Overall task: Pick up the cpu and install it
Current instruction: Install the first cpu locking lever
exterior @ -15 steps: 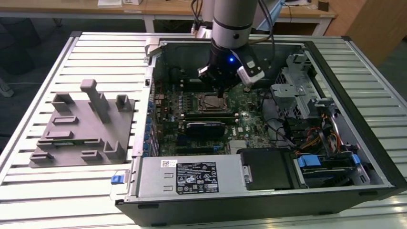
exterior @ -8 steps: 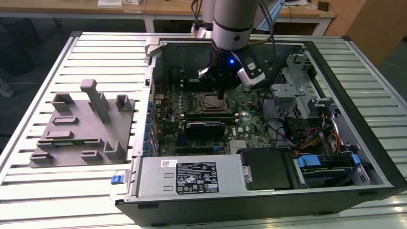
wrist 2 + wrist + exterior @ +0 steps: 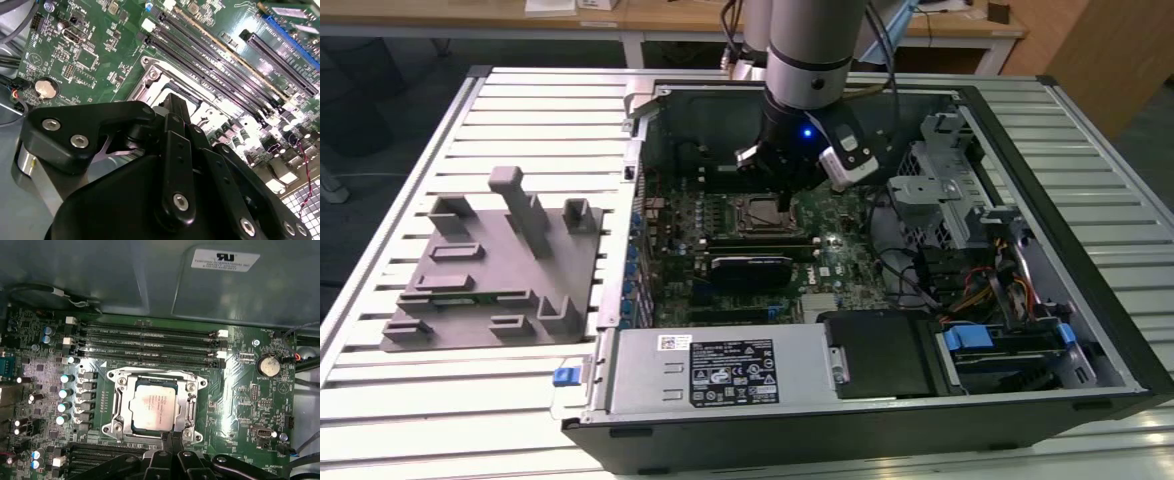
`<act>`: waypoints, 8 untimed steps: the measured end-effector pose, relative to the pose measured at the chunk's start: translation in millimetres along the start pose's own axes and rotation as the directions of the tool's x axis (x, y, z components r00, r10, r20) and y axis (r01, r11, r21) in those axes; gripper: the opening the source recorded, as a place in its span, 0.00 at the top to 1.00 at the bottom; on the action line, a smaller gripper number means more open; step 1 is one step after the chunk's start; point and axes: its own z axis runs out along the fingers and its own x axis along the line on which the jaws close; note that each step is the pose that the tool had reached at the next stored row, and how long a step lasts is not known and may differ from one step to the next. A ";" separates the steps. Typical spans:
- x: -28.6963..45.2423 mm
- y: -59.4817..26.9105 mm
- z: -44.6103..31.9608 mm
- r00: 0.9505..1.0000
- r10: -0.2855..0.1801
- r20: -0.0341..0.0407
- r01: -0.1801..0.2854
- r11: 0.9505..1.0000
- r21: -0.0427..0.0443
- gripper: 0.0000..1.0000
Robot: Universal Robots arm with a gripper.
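I am working over a slatted metal bench (image 3: pixel 400 180) with wooden desks behind it; an open computer case (image 3: pixel 1067 200) lies on it at centre frame of the exterior view, and a grey fixture block (image 3: pixel 494 265) sits on the bench at that view's left. The arm is reaching down into the case, and the gripper (image 3: pixel 781 195) is hovering just above the CPU socket (image 3: pixel 761 212) on the motherboard (image 3: pixel 834 225).

In the first wrist view the cpu (image 3: pixel 151 406) is lying flat inside the socket frame (image 3: pixel 155 375), silvery top up, at centre frame. The gripper (image 3: pixel 171 437) is showing at the bottom edge, its fingers pressed together with no gap and nothing between them, their tips just beside the chip's lower edge.

Judging the seating step: I am wanting the chip dead level, edges parallel to the frame, no corner riding up on the frame. Any downward touch should be light and straight, since pins below would bend easily.

The chip is nearly square, so no real long axis; its edges are running square to the memory slots (image 3: pixel 150 340) above it. Its printed face is pointing up at the camera.
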 end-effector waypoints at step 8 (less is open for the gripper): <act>0.4 -6.2 -0.2 1.000 0.000 0.000 0.000 1.000 0.000 0.89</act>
